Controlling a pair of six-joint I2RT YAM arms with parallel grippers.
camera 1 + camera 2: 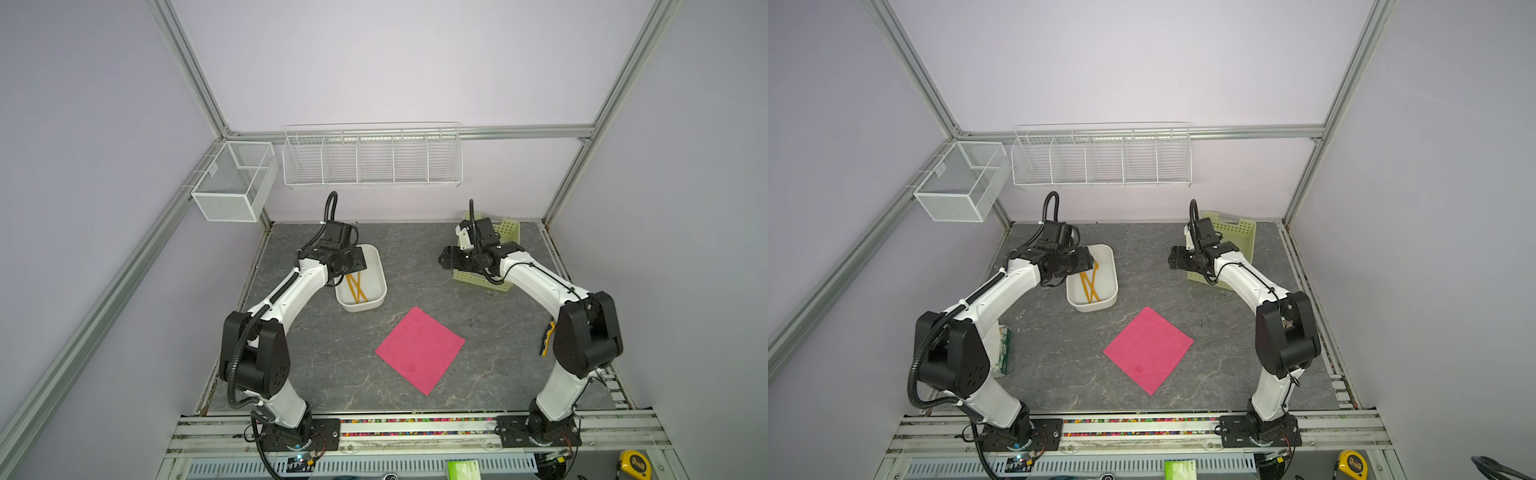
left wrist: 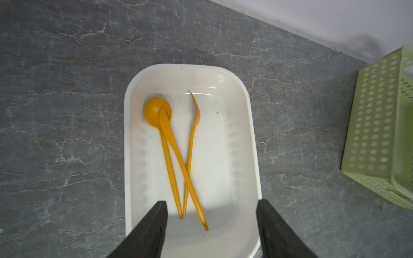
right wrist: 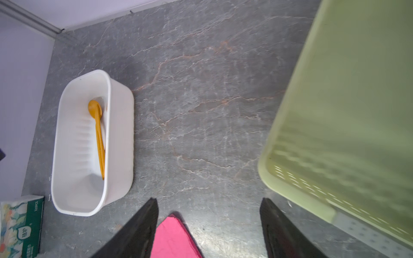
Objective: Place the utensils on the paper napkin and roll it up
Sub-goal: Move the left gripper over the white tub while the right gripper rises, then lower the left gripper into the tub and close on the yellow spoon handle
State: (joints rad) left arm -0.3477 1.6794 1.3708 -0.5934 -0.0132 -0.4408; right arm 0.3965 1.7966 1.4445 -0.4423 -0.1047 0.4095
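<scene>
In both top views the left gripper point(image 1: 352, 269) hangs over the white tub point(image 1: 380, 267). The utensils point(image 1: 356, 287) lie inside the tub, at the gripper's 6 o'clock. The paper napkin point(image 1: 419, 350) lies flat on the table, at 5 o'clock from the left gripper and 7 o'clock from the right gripper point(image 1: 445, 258).

In the left wrist view the jaws stand apart and empty, and the utensils' handle ends show between the fingers.

In the right wrist view the jaws stand apart and empty, and the napkin's corner shows between them.

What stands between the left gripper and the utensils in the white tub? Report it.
Nothing visible. The left gripper hangs open above the white tub; the utensils lie uncovered inside, though the knife crosses the spoon and fork.
</scene>
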